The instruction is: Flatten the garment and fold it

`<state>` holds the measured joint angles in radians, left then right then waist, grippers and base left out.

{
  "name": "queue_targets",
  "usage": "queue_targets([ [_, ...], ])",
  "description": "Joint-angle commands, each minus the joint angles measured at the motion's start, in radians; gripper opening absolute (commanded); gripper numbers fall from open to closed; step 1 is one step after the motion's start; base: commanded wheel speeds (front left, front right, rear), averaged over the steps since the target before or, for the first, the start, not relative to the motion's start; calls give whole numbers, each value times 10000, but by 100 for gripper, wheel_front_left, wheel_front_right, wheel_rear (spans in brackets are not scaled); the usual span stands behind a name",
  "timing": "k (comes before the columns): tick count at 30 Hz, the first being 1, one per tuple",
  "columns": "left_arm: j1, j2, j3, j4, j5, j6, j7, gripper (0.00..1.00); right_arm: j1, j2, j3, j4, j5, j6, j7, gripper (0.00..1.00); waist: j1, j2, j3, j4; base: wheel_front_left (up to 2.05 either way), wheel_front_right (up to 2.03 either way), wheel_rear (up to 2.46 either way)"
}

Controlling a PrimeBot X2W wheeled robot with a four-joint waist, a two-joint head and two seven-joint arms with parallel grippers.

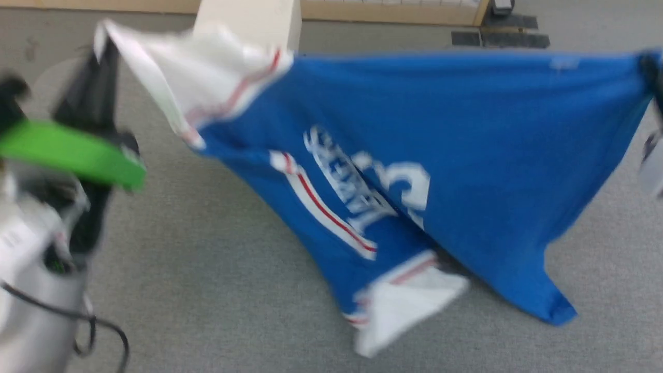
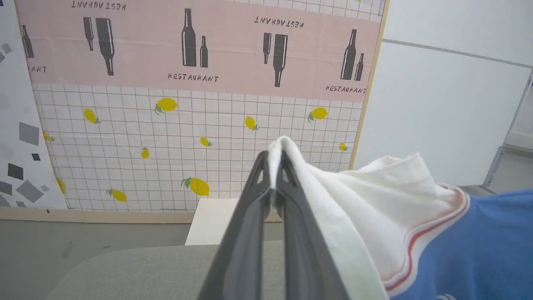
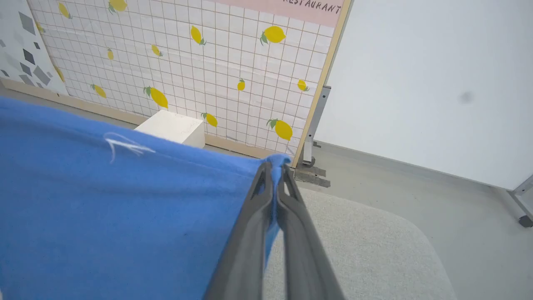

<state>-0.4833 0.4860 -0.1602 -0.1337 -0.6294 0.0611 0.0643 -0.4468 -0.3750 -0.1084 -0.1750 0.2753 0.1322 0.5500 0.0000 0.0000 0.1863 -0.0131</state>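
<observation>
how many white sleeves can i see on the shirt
2: one sleeve at upper left, pinched in the left claw; the other sleeve hanging low at the T-shirt's middle.

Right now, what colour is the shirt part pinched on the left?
White, the garment's sleeve between the left jaws; the left wrist view shows it best.

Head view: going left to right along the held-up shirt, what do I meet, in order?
left hand, shut on the white sleeve → white lettering on the garment → right hand, shut on its blue edge.
</observation>
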Motion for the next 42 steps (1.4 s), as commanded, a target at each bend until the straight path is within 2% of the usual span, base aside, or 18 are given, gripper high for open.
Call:
queue_targets([
  [1,-698,120,91,125,-117,-76,150,0,-560,-248,63,-20,97,-15,292,0,0,0,747,-77,0,0,0],
  [5,-2920,227,97,525,-74,-103,696,0,-2529,-805,505,161,144,-15,1054,0,0,0,1730,-202,0,0,0],
  [10,-5879,414,106,1204,371,14,1102,0,-5355,-817,922,964,-189,-15,1215,0,0,0,3100,-499,0,0,0],
  [14,-8210,388,155,1852,840,224,970,0,-7430,-577,1133,2015,-759,-15,798,0,0,0,3966,-686,0,0,0],
  [17,-9767,251,178,2343,1170,323,493,0,-8731,-328,1036,2732,-1280,-15,91,0,0,0,4417,-798,0,0,0],
  [22,-11051,-34,96,2994,1404,230,-351,0,-9685,158,806,3524,-1955,-15,-1112,0,0,0,4632,-830,0,0,0],
  [26,-10494,-109,-229,3618,1412,-157,-730,0,-9159,332,953,3931,-1969,-15,-1773,0,0,0,4420,-698,0,0,0],
  [30,-8890,31,-609,4311,1423,-523,-959,0,-7752,420,1245,4208,-1660,-15,-2226,0,0,0,3902,-591,0,0,0],
  [37,-4718,430,-1246,5126,964,-1144,-726,0,-4118,645,1931,4310,-794,-15,-2519,0,0,0,2333,-426,0,0,0],
  [42,-1642,641,-1659,4739,570,-1187,-313,0,-1722,742,2089,4084,-219,-15,-2330,0,0,0,1366,-248,0,0,0],
])
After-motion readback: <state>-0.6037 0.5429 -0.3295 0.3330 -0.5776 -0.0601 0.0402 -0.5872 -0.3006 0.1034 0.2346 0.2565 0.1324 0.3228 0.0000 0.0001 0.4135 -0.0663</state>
